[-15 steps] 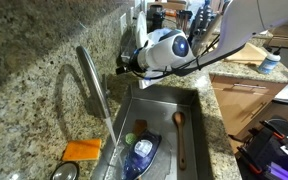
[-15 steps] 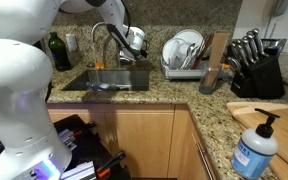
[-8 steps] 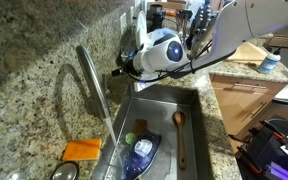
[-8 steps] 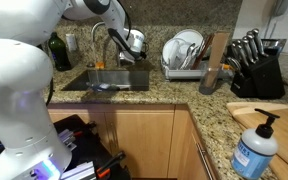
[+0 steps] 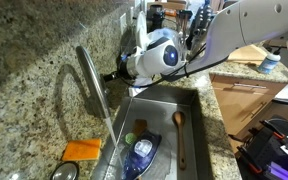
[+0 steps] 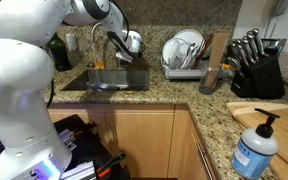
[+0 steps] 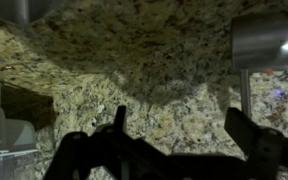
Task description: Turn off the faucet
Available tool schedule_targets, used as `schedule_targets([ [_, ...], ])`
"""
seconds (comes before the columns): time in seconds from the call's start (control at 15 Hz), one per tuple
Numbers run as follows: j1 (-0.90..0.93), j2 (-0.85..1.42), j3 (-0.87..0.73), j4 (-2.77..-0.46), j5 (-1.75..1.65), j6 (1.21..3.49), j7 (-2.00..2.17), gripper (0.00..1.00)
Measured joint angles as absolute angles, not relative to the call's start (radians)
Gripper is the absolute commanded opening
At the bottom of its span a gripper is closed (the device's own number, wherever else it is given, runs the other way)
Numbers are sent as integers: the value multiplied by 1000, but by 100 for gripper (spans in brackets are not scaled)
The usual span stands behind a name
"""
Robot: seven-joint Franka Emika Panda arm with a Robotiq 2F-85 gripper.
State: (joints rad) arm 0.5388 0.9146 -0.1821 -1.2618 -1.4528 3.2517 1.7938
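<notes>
The faucet (image 5: 92,85) is a slim silver gooseneck at the back edge of the sink (image 5: 189,100). It also shows in an exterior view (image 6: 103,40). Its small lever is too small to make out, and a thin stream of water runs. My gripper (image 5: 120,71) is just to the right of the faucet and close to the granite backsplash, apart from the tube. It also appears in an exterior view (image 6: 127,44). In the wrist view the gripper (image 7: 182,118) is open and empty, facing granite. A silver metal part (image 7: 269,40) sits at the upper right.
The sink holds a brown wooden spoon (image 5: 180,135) and a blue and white item (image 5: 144,150). An orange sponge (image 5: 82,150) lies on the counter. A dish rack (image 6: 184,50), a knife block (image 6: 254,62) and a soap bottle (image 6: 256,150) stand along the counter.
My gripper has moved a little toward the backsplash and the faucet. Nothing else has moved.
</notes>
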Motion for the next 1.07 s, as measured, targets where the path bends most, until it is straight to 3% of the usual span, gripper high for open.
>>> schedule_targets([
  [0.33,530,918,-173,-1267,-1449,3286,1794,100],
  [0.8,433,811,56,-1584,-1402,3379,1734,100],
  [1.07,408,742,114,-1633,-1350,3291,1631,100],
])
